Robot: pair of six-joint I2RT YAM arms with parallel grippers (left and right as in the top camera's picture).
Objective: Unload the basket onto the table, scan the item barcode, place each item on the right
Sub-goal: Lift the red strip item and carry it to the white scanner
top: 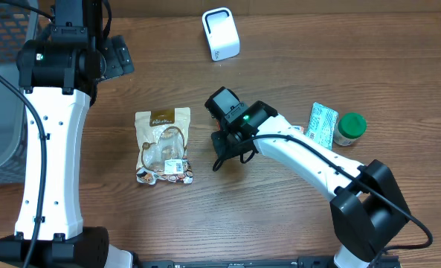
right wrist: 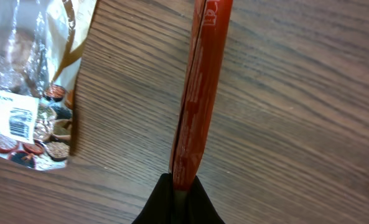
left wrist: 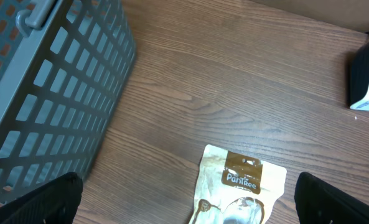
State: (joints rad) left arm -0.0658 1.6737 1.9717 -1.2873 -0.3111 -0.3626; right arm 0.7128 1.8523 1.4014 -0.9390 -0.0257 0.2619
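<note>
Pinching thin red packet (right wrist: pixel 200 93) edge-on, right claw (right wrist: pixel 179 185) clamped at its end.

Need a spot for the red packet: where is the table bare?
Bare wood: right of the scanner, beyond the blister pack and bottle; the front strip below the snack bag. Crowded between that bag and the right end effector.

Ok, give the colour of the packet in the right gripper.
Reddish orange: the thin packet shows best in right wrist view.

My right tool (right wrist: pixel 183 186) pinches a thin red packet (right wrist: pixel 200 93) edge-on over the middle of the worktop (top: pixel 175 223); the white scanner (top: pixel 221 33) stands at twelve o'clock.
</note>
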